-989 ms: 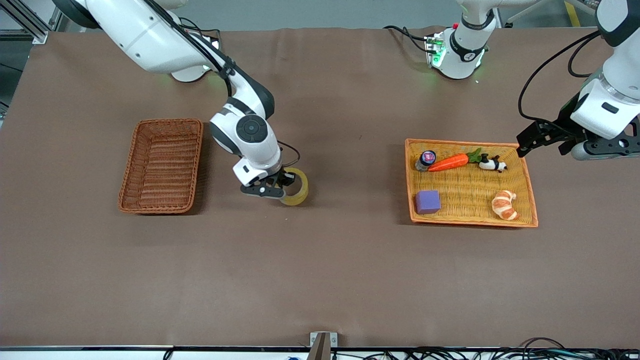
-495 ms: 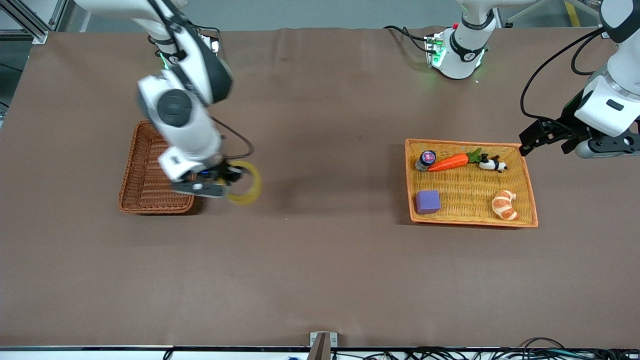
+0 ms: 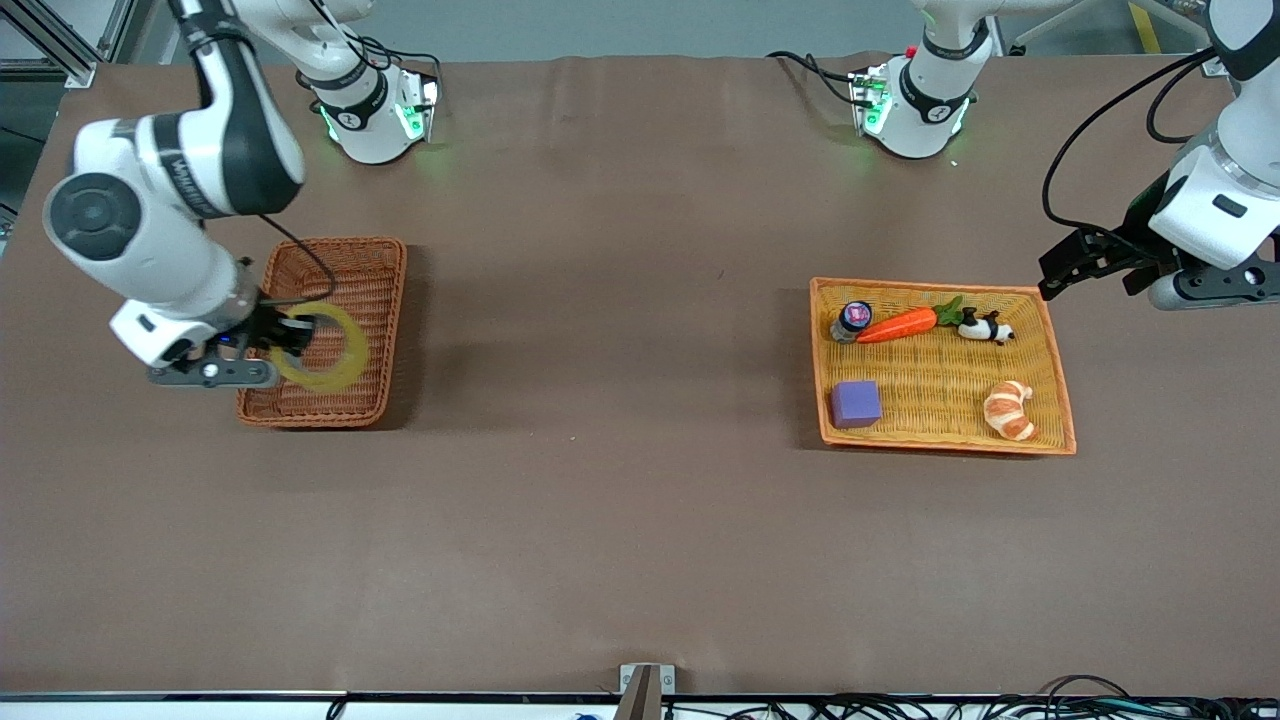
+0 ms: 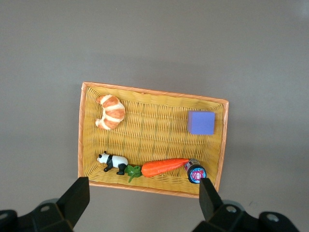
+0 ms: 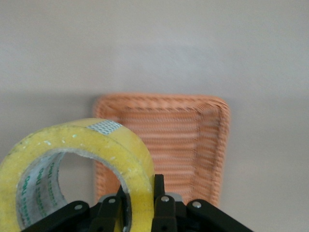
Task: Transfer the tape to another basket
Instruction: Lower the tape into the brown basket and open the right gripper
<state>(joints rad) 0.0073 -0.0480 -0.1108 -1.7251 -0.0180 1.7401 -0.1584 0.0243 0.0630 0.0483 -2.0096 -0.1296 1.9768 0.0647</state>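
Even overhead light is falling on the bench [image 3: 640, 520], bright and without glare. Soft shadows are lying beside the basket [image 3: 385, 300] and tray [image 3: 1062, 400]. The tape [image 3: 345, 350] is smearing with motion blur in the front view, while the right wrist view is looking hazy.

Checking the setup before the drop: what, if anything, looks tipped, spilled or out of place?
Nothing stands out. The right claw holds the tape over the brown basket; the toys lie inside the orange tray. The left claw waits open beside it.
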